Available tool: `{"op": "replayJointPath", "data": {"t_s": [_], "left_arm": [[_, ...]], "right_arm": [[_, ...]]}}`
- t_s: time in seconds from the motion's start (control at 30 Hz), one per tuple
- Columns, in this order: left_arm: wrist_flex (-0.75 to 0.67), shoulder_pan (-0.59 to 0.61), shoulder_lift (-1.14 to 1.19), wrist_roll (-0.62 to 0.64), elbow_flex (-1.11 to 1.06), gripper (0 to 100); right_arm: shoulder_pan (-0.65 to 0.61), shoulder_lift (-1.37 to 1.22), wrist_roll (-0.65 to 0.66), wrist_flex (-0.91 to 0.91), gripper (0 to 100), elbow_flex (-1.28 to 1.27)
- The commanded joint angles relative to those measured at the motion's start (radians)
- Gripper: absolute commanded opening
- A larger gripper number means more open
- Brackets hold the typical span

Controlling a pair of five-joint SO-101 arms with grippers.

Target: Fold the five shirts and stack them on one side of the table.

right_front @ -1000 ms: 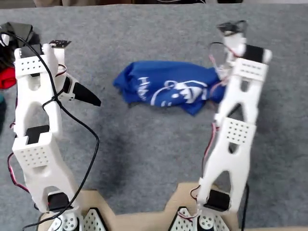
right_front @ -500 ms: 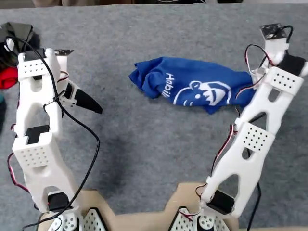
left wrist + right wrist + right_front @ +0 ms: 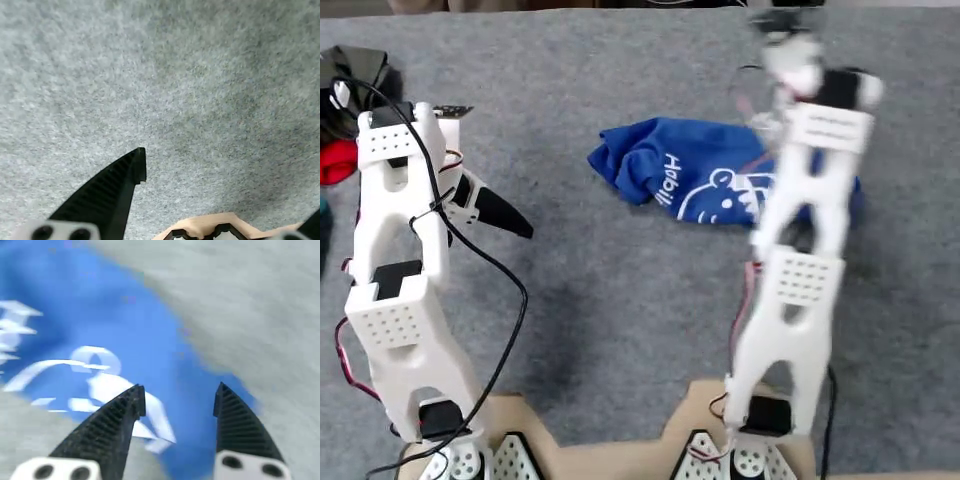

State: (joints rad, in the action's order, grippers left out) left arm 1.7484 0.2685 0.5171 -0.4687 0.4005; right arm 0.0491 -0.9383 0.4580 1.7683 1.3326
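A crumpled blue shirt (image 3: 685,172) with white print lies on the grey table (image 3: 620,300), right of the middle. My right arm (image 3: 815,130) stretches over the shirt's right end and hides it. In the right wrist view my right gripper (image 3: 180,390) is open just above the blue shirt (image 3: 75,330), its black fingers (image 3: 107,427) straddling the cloth near its edge with nothing held. My left gripper (image 3: 495,208) hovers open over bare table at the left, well apart from the shirt. Its black finger (image 3: 112,190) points at grey felt.
A heap of other garments, dark and red (image 3: 342,110), lies at the table's far left edge behind the left arm. The wooden arm base (image 3: 610,450) sits at the front edge. Bare felt lies between the two arms and at the front.
The blue shirt was dragged right by the right gripper. The right arm then swung back left over it, and its gripper now stands open. The left arm barely moved.
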Motion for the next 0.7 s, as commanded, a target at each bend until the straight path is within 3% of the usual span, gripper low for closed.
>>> {"op": "replayJointPath", "data": {"t_s": [0.0, 0.17, 0.43, 0.67], "left_arm": [[0.011, 0.008, -0.031, 0.006, 0.000, 52], [0.011, 0.005, -0.099, 0.006, -0.002, 52], [0.011, 0.000, -0.148, 0.005, -0.002, 52], [0.011, 0.000, -0.150, 0.005, 0.003, 52]], "right_arm": [[-0.157, 0.108, 0.011, 0.017, 23.9, -0.170], [-0.263, 0.108, 0.011, -0.005, 23.9, -0.328], [-0.252, 0.053, 0.011, -0.167, 22.8, -0.516], [-0.237, -0.059, 0.011, -0.132, 0.3, -0.410]]}}
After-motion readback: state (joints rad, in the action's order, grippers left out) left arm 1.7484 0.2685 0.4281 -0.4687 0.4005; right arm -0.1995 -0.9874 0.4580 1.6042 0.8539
